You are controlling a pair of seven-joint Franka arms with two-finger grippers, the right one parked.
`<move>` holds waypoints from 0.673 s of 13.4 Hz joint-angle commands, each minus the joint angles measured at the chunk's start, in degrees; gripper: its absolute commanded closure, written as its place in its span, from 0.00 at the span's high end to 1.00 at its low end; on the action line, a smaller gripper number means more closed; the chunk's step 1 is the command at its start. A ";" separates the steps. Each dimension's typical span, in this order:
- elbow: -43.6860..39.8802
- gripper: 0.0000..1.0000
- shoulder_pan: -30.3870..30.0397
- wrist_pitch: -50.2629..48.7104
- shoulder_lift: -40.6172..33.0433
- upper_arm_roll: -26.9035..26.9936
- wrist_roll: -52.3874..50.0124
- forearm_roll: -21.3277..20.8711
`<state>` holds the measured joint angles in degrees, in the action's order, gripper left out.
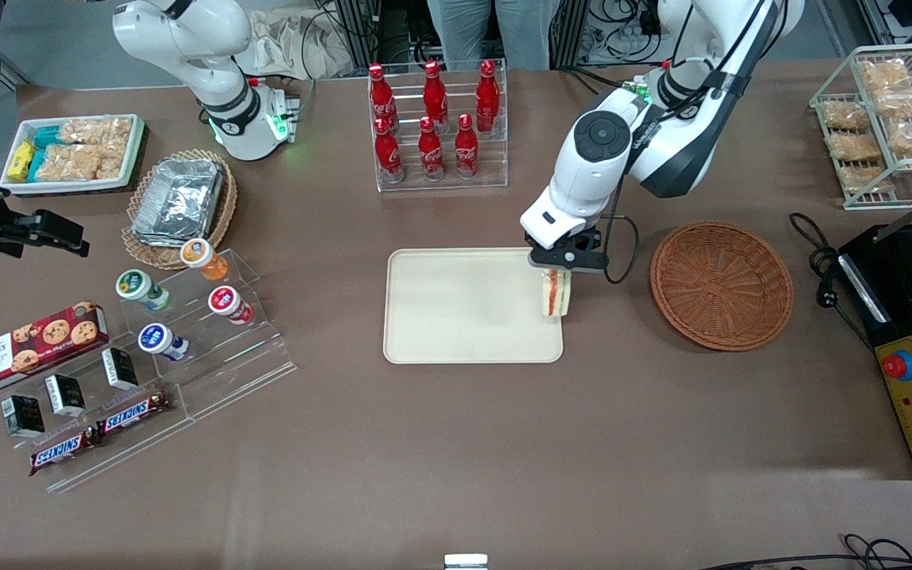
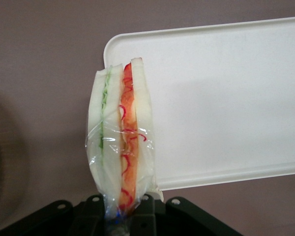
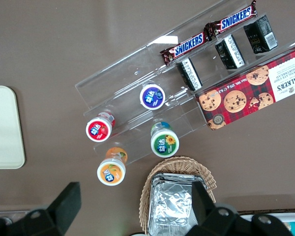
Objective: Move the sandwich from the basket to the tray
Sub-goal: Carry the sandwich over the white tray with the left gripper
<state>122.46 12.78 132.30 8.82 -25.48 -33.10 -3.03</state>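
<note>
My left gripper (image 1: pixel 557 271) is shut on the plastic-wrapped sandwich (image 1: pixel 556 293), white bread with a red-orange filling, and holds it hanging over the edge of the cream tray (image 1: pixel 456 317) that lies nearest the basket. In the left wrist view the sandwich (image 2: pixel 122 132) hangs from the black fingers (image 2: pixel 91 212) above the tray's corner (image 2: pixel 226 98). The round reddish-brown wicker basket (image 1: pixel 721 285) lies beside the tray toward the working arm's end of the table, with nothing in it.
A clear rack of red cola bottles (image 1: pixel 434 127) stands farther from the front camera than the tray. A black appliance with a yellow control panel (image 1: pixel 911 356) sits at the working arm's end. Snack displays (image 1: pixel 147 332) and a foil-container basket (image 1: pixel 179 202) lie toward the parked arm's end.
</note>
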 commanded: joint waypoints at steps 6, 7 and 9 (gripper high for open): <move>-1.61 0.00 1.55 3.40 7.08 0.25 -1.17 -5.05; -1.61 0.00 1.55 3.66 7.70 0.25 -1.26 -5.23; -1.52 0.00 1.55 4.28 9.10 0.25 -1.35 -6.45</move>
<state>122.35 13.71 136.08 15.94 -25.47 -33.20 -7.48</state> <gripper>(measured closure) 0.828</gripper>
